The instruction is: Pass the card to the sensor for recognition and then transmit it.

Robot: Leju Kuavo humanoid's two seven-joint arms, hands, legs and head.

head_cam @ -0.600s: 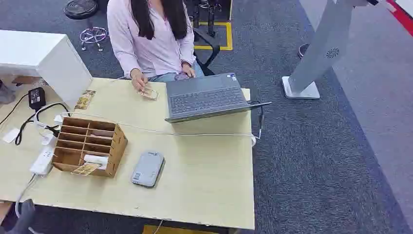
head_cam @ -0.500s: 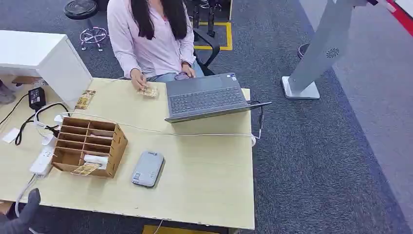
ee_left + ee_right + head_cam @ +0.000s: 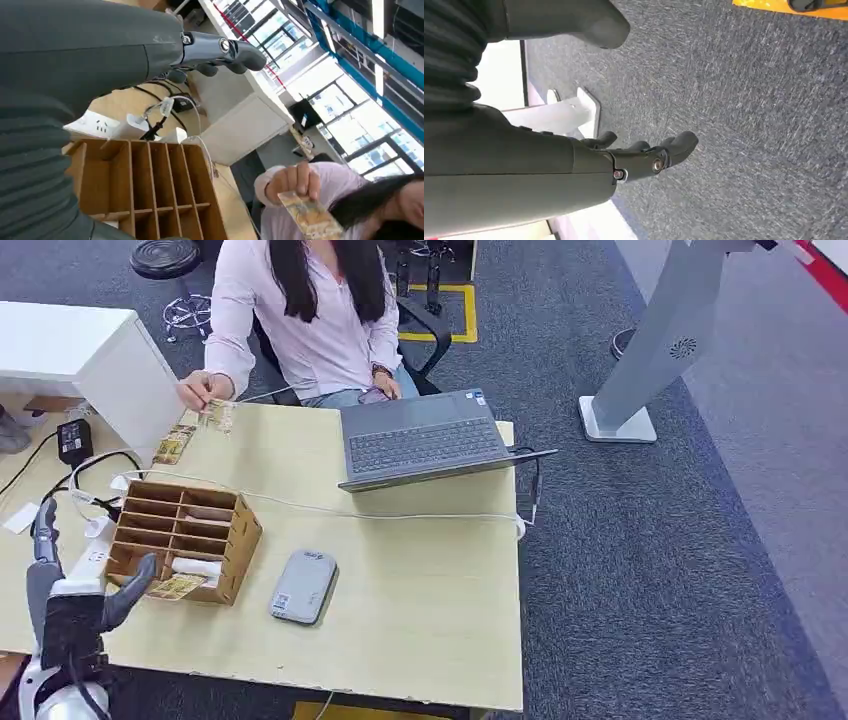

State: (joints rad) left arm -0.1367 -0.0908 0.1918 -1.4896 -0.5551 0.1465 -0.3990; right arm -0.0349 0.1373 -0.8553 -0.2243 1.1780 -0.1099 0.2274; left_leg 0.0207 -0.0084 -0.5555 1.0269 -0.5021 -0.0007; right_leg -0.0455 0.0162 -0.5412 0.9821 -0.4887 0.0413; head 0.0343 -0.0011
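We judge the task barely begun. On the bench [image 3: 420,620] the wooden rack [image 3: 185,538] has a card [image 3: 178,587] sticking out of its nearest slot, still untouched, and the grey sensor [image 3: 304,585] lies just beside the rack with nothing on it. Picking up, scanning and handing over are all left. Our left hand [image 3: 75,605] hovers at the bench's near corner, fingers spread and empty, thumb close to the card. Our right hand [image 3: 644,155] hangs over the carpet, fingers loosely apart, holding nothing.

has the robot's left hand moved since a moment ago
Yes. The left robot hand has risen from the table's near edge up to the wooden organizer.
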